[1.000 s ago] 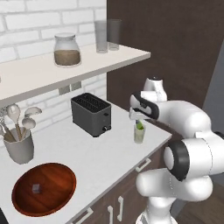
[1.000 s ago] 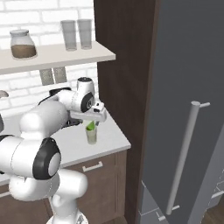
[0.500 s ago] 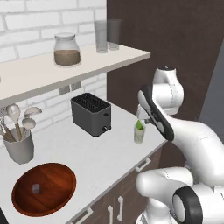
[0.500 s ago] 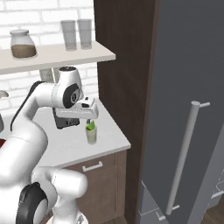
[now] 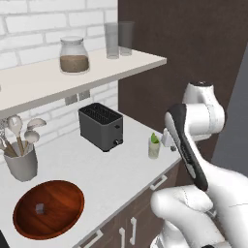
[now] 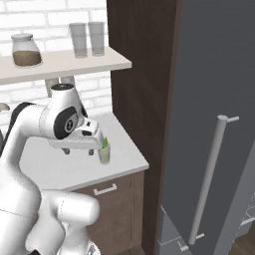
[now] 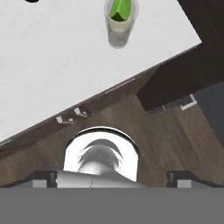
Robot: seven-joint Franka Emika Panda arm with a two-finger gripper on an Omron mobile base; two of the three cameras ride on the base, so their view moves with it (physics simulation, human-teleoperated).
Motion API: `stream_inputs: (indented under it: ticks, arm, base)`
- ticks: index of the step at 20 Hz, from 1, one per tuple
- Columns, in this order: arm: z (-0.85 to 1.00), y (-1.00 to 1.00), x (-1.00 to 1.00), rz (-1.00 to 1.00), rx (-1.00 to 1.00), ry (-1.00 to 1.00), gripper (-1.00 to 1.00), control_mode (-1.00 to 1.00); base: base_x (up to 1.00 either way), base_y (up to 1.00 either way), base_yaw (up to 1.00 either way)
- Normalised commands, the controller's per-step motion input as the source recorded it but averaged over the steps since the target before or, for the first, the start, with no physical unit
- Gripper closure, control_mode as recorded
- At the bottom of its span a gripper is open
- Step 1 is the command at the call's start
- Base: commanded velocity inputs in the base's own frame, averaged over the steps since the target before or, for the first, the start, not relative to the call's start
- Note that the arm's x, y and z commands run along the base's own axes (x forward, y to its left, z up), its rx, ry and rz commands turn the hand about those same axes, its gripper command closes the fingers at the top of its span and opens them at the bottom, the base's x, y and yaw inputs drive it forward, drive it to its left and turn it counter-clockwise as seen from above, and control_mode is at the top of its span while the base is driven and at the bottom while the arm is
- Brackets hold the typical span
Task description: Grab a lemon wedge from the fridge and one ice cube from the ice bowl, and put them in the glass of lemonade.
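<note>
Lemonade glass [image 5: 154,147] stands near the worktop's [image 5: 101,169] right front edge with the green lemon wedge [image 7: 120,10] already sitting in it, so I judge the fridge half done and the ice step now in hand. My hand [image 6: 78,149] hangs just beside the glass with its jaws spread wide, holding and touching nothing. Next I must swing well across, past the toaster [image 5: 100,127], to the wooden bowl [image 5: 48,209] and pinch the small grey ice cube [image 5: 40,208] lying in it.
</note>
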Motion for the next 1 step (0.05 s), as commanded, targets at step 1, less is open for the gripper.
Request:
stream_inputs:
  ticks: [1]
  arm:
    - [0.33,0.03,-0.39,0.00,0.01,-0.05,-1.00,-1.00]
  base:
    - [0.00,0.00,0.00]
